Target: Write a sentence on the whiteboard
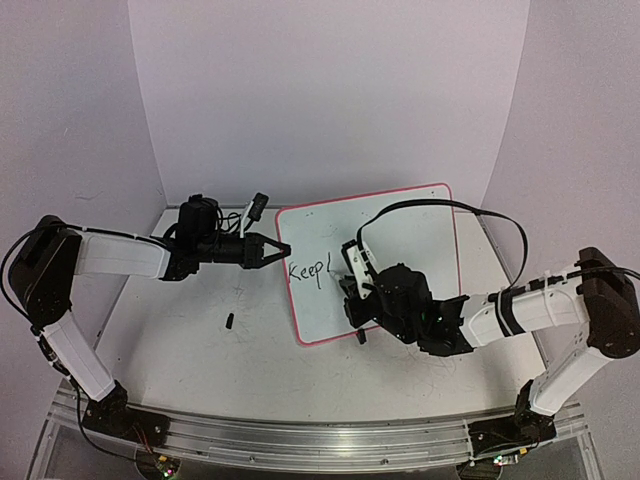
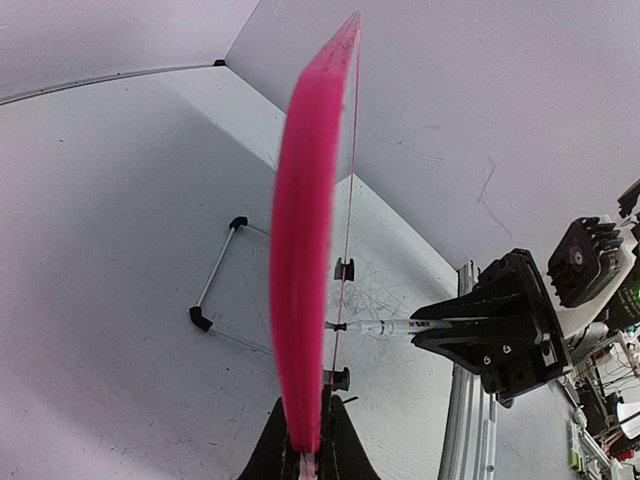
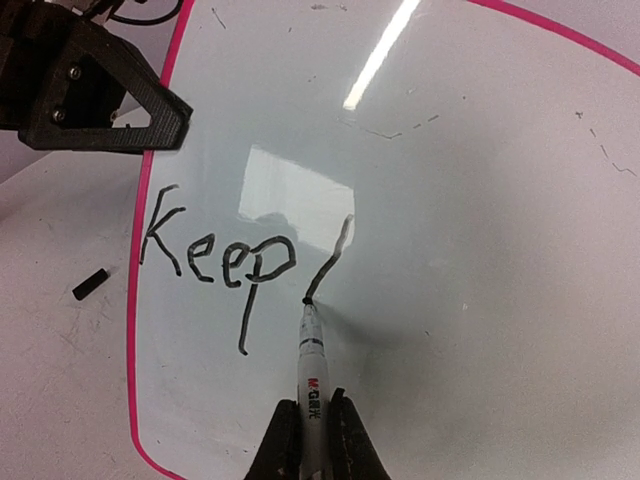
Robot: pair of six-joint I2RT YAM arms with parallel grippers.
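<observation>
- Pale walls enclose a scuffed grey-white table [image 1: 200,340].
- The whiteboard [image 1: 410,240], white with a pink rim, sits right of centre, seemingly propped at a slant.
- The sentence [image 3: 215,250] reads "Keep" plus 1 rising stroke, thin black letters by the left rim.
- The left gripper [image 1: 278,250] pinches that rim.
- The right gripper [image 3: 312,425] clamps a marker [image 3: 311,350], tip on the stroke's foot.
</observation>
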